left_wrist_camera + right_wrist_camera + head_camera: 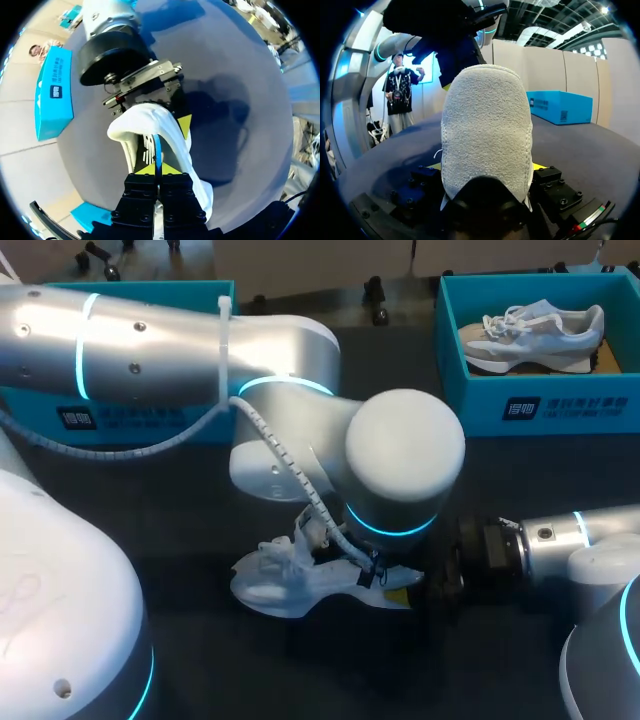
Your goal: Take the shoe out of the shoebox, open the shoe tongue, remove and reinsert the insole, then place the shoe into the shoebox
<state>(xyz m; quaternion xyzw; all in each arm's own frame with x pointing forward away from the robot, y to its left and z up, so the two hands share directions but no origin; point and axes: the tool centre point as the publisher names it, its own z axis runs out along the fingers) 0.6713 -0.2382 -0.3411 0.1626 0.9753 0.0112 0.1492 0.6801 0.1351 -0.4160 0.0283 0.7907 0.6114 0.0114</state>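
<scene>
Nearest, on the dark surface (220, 670): 1 white shoe (275, 585), lying out of its box, worked by both arms.

- Left gripper (157, 170): clenched from above on a thin blue strip (157, 147) that stands up out of the shoe's opening. The strip is seen edge-on, so I cannot tell whether it is the insole or the tongue. By the task, a pinch like this suits drawing a flat part up and out.
- Right gripper (488, 166): grasping the shoe's heel, 1 yellow tip at each side. Likely purpose: to pin the shoe so it does not lift with the left gripper's pull.
- In the head view the left arm (400, 460) covers its own fingers and most of the shoe's middle. The right arm (560, 540) comes in low beside it.

Farther back:

- Right shoebox (560, 405), blue, open, with a second shoe (530, 332) lying on its side inside.
- Left shoebox (180, 288), blue, its inside almost wholly hidden behind the left arm. Contents unknown.

Hard to read: the shoe's toe end and laces, small and partly shadowed.
</scene>
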